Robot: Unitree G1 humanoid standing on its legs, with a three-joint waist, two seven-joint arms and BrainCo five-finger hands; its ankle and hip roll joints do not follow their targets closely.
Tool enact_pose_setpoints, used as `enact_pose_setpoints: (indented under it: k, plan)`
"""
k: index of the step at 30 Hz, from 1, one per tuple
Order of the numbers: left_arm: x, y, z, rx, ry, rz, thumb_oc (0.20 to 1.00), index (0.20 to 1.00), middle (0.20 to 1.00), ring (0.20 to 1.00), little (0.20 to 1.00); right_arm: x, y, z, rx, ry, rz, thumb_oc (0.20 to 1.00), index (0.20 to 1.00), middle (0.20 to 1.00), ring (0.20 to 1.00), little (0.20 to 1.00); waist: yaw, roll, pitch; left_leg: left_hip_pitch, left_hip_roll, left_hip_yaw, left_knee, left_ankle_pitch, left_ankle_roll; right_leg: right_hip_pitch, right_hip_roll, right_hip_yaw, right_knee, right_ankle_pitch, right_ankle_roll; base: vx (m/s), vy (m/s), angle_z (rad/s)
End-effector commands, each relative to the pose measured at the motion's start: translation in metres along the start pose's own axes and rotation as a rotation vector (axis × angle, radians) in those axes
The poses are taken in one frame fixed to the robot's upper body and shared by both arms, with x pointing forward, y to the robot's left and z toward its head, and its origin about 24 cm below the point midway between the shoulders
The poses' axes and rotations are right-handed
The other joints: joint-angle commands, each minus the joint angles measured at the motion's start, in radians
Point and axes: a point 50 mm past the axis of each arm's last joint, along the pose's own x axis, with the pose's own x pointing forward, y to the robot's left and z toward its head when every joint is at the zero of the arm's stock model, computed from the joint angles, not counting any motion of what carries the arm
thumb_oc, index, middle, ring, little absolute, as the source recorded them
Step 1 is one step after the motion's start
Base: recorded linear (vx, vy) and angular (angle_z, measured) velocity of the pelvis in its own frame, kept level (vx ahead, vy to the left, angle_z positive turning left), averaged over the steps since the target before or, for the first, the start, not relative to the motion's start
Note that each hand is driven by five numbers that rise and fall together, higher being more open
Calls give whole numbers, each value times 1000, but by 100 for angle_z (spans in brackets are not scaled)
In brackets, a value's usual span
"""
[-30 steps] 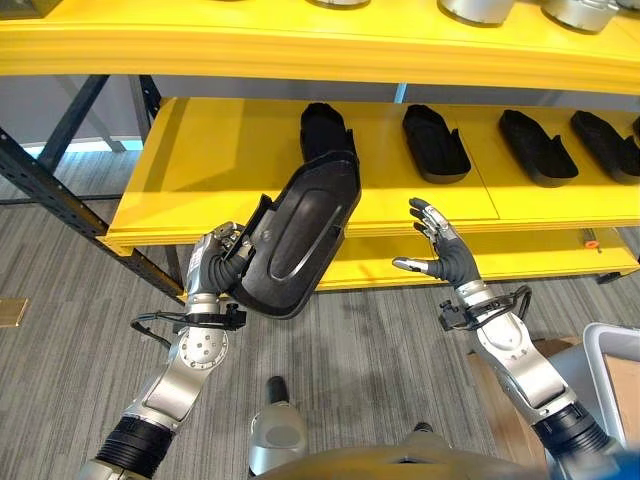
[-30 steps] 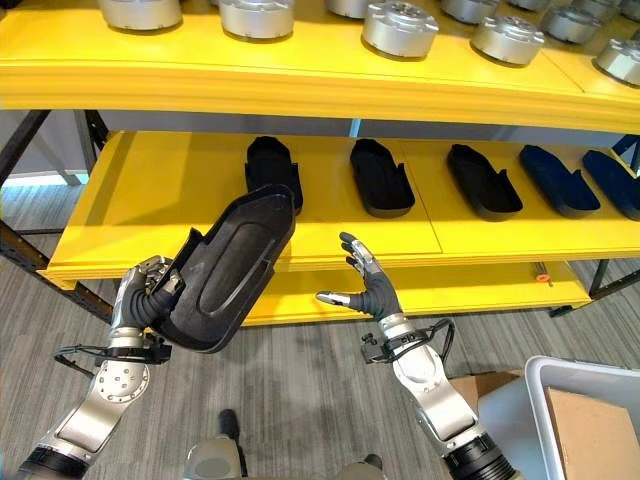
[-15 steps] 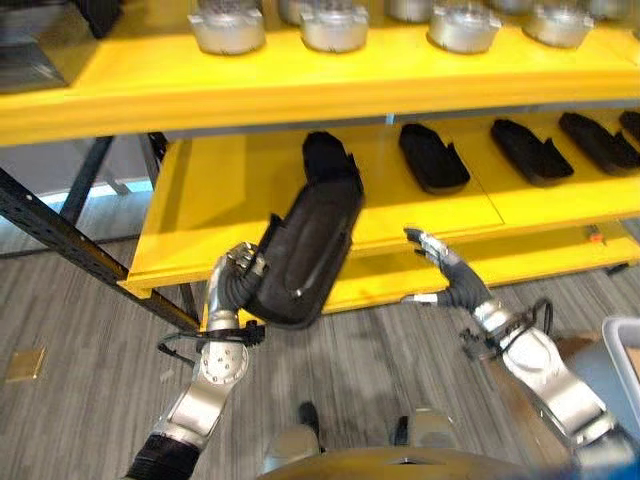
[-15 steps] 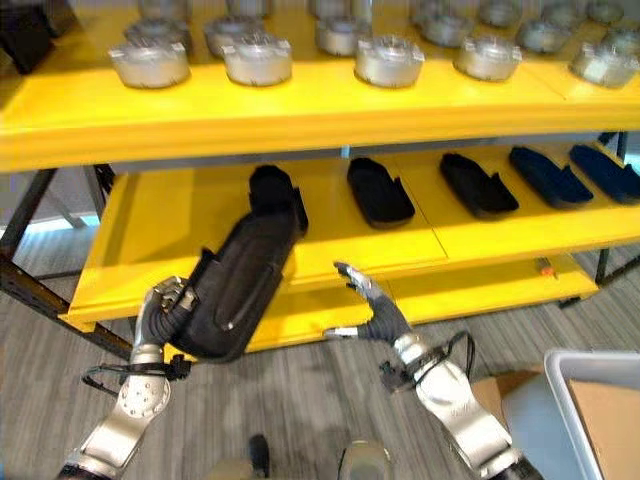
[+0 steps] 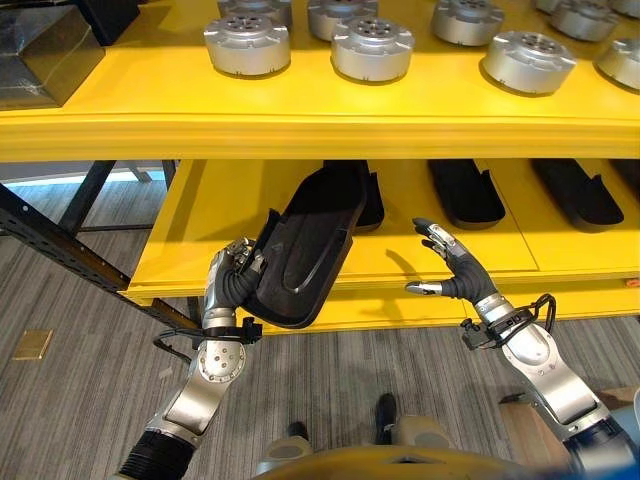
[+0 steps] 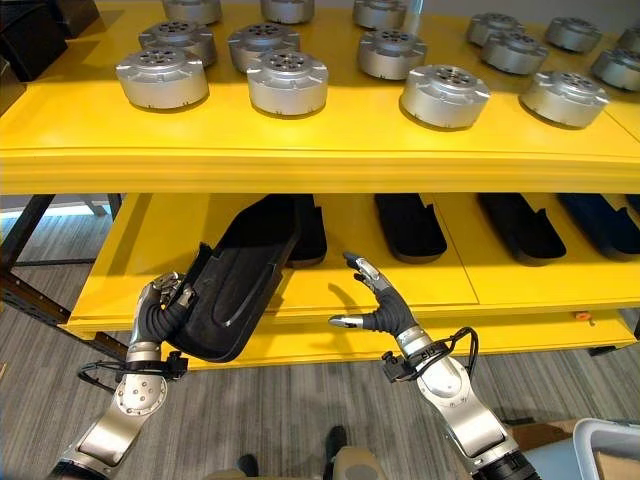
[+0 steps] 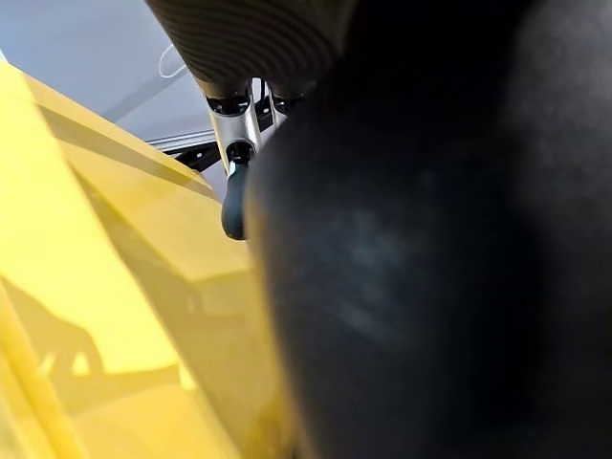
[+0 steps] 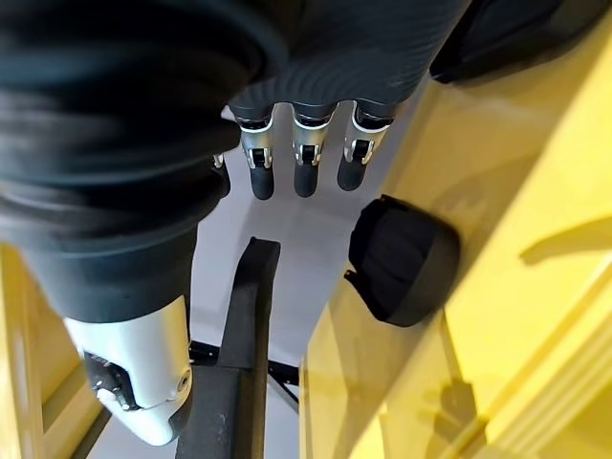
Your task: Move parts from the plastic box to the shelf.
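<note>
Nearest the robot, the left hand has its fingers curled round the lower end of a large black moulded part, holding it tilted, with its upper end reaching up into the gap between the two yellow boards. The right hand hangs just beside it, fingers spread and relaxed, holding nothing, in front of the middle shelf.

Beyond the hands, that shelf already carries a row of similar black parts laid side by side; the nearest of them lies just behind the held part's top end. Farther up, the upper shelf bears rows of round silver metal discs. A corner of the plastic box shows at the lower right.

The step appears to be setting the part into the free space at the left of the row. The risk is that its raised end could catch the underside of the upper shelf or knock the neighbouring part out of line. Held at one end only, the long part could also swing or slip.
</note>
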Motion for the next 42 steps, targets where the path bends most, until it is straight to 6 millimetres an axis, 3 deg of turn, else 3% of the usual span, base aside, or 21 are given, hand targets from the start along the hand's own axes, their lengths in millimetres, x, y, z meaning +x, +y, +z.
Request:
enact_pose_setpoints:
  k: [1, 7, 8, 9, 11, 14, 17, 18, 19, 21, 26, 31, 37, 42]
  plan:
    - [10, 19, 31, -56, -175, 109, 200, 200, 200, 200, 200, 8, 3, 19, -12, -130, 6, 1000, 1000, 1000, 1000, 1000, 6, -35, -28, 23, -117, 88, 54, -145, 83, -18, 46, -52, -35, 32, 54, 102, -67, 8]
    - [10, 21, 31, -52, -174, 130, 200, 200, 200, 200, 200, 7, 3, 18, -19, -130, -3, 1000, 1000, 1000, 1000, 1000, 5, -34, -30, 14, -117, 99, 77, -155, 84, -10, 45, -53, -30, 20, 48, 31, -51, -1]
    - [20, 21, 38, -72, -202, 183, 200, 200, 200, 200, 200, 6, -6, 19, -47, -137, -48, 1000, 1000, 1000, 1000, 1000, -10, -32, -1, -111, -56, 176, 363, -148, 37, 3, 25, -89, 16, -36, -2, 48, -149, 13]
    - [21, 20, 40, -79, -202, 187, 200, 200, 200, 200, 200, 7, -6, 18, -53, -136, -52, 1000, 1000, 1000, 1000, 1000, -14, -26, 2, -122, -25, 170, 399, -144, 18, 12, 29, -79, 23, -59, -1, 35, -155, 14]
    - [24, 18, 42, -98, -201, 202, 200, 200, 200, 200, 200, 10, -8, 17, -70, -131, -61, 1000, 1000, 1000, 1000, 1000, -25, -22, 12, -141, 43, 191, 417, -131, 5, 14, 25, -77, 43, -81, -15, 26, 44, 25]
    - [22, 20, 39, -112, -183, 216, 200, 200, 200, 200, 200, 10, -10, 16, -78, -121, -57, 1000, 1000, 1000, 1000, 1000, -32, -12, 6, -114, 89, 162, 326, -91, -13, 16, 23, -57, 49, -94, -25, 18, 146, 4]
    - [17, 25, 35, -108, -177, 218, 200, 200, 200, 200, 200, 6, -14, 17, -59, -117, -37, 1000, 1000, 1000, 1000, 1000, -23, -12, 6, -113, 144, 96, 223, 8, -44, 10, 17, -27, 41, -89, -38, -28, 199, -19]
    - [14, 27, 32, -112, -161, 222, 200, 200, 200, 200, 200, 5, -14, 18, -56, -117, -30, 1000, 1000, 1000, 1000, 1000, -19, -12, 5, -116, 181, 55, 184, 66, -66, 15, 14, -10, 37, -94, -40, 53, 541, -41]
    - [9, 30, 27, -119, -147, 236, 200, 200, 200, 200, 200, 0, -16, 19, -68, -114, -23, 1000, 1000, 1000, 1000, 1000, -25, -14, -1, -136, 253, 43, 129, 165, -91, 33, -9, -1, 23, -98, -40, 49, 468, -42]
    - [8, 29, 26, -125, -143, 239, 200, 200, 200, 200, 200, -4, -17, 19, -68, -109, -23, 1000, 1000, 1000, 1000, 1000, -34, -17, -1, -154, 282, 54, 128, 194, -98, 41, -25, -5, 23, -101, -41, 29, 384, -25]
    - [14, 24, 23, -130, -118, 248, 200, 200, 200, 200, 200, -6, -21, 16, -87, -86, -42, 1000, 1000, 1000, 1000, 1000, -57, 5, 5, -140, 274, 68, 137, 144, -98, 27, -61, -10, 85, -125, -29, 7, 363, -23]
    - [23, 16, 29, -122, -144, 242, 200, 200, 200, 200, 200, -6, -22, 9, -52, -67, -82, 1000, 1000, 1000, 1000, 1000, -71, 18, 10, -95, 202, 116, 127, 38, -76, 39, -98, -9, 64, -76, 19, 29, 259, 3]
    - [27, 24, 31, -89, -159, 266, 200, 200, 200, 200, 200, -1, -15, 14, -39, -80, -72, 1000, 1000, 1000, 1000, 1000, -39, -5, 12, -61, 126, 131, 87, -16, -41, 35, -159, -19, 7, 3, 92, 41, 97, 2]
    - [38, 32, 44, -80, -224, 303, 200, 200, 200, 200, 200, 9, -10, 25, -57, -139, -88, 1000, 1000, 1000, 1000, 1000, -8, -29, 43, -103, 125, 122, 112, -30, -32, 15, -160, -29, 11, 3, 103, -37, -65, 13]
